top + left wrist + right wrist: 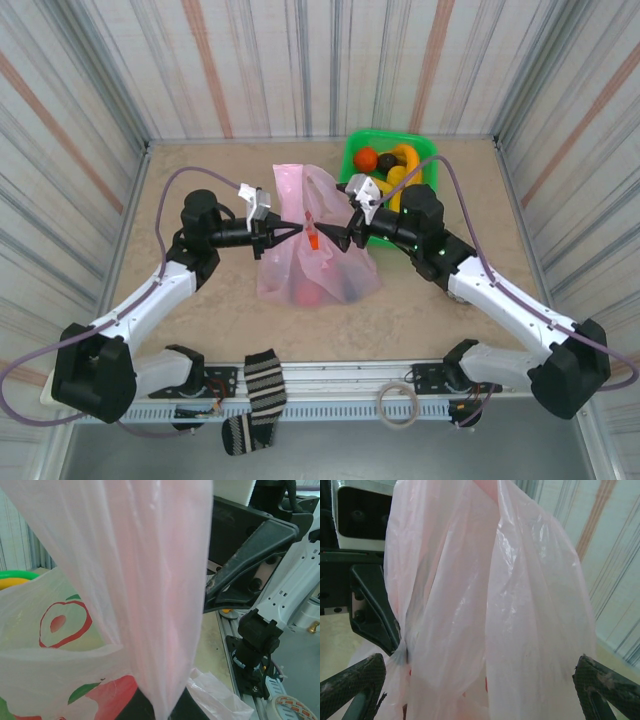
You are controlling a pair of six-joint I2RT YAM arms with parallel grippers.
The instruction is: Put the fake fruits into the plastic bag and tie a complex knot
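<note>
The pink plastic bag [315,255] stands at the table's middle, its handles pulled up between both grippers. Inside it show a red fake fruit [308,293] and a dark one [350,280]. My left gripper [292,232] is shut on a bag strap [160,630], which runs up from its jaws [162,707]. My right gripper [338,236] is open, and its fingers [350,685] straddle the gathered plastic [495,630] without pinching it. More fake fruits, orange [366,158], dark [386,163] and yellow bananas [405,156], lie in the green basket [352,150]. A knot is out of view.
The green basket stands at the back right, just behind the right arm. A striped sock [262,385] and a roll of tape [400,403] lie on the front rail. Striped walls close in the table on three sides.
</note>
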